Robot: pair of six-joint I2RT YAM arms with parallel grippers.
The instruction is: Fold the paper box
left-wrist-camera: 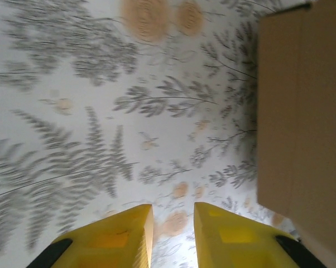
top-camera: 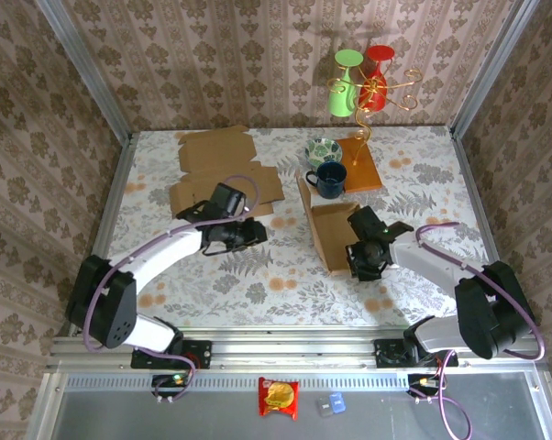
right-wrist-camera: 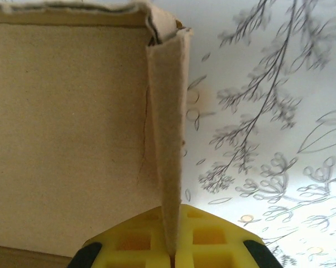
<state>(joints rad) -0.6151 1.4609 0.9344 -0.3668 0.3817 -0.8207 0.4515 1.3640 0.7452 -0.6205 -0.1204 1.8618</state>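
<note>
The paper box (top-camera: 326, 234) is a brown cardboard piece, partly raised, at the table's centre right. My right gripper (top-camera: 360, 252) holds its near right side. In the right wrist view the yellow fingers (right-wrist-camera: 212, 240) of the right gripper (right-wrist-camera: 172, 245) are shut on a thin upright flap (right-wrist-camera: 169, 139), with a broad cardboard panel (right-wrist-camera: 67, 134) to its left. My left gripper (top-camera: 258, 234) hovers over the patterned cloth left of the box. In its wrist view the left gripper (left-wrist-camera: 173, 223) stands open with a narrow gap and nothing between the fingers. A cardboard panel (left-wrist-camera: 302, 111) lies to their right.
Flat cardboard sheets (top-camera: 216, 151) lie at the back left. A blue mug (top-camera: 330, 179), a patterned bowl (top-camera: 323, 149) and a wooden board (top-camera: 360, 163) with a gold stand holding green and red cups (top-camera: 358, 87) crowd the back, just behind the box.
</note>
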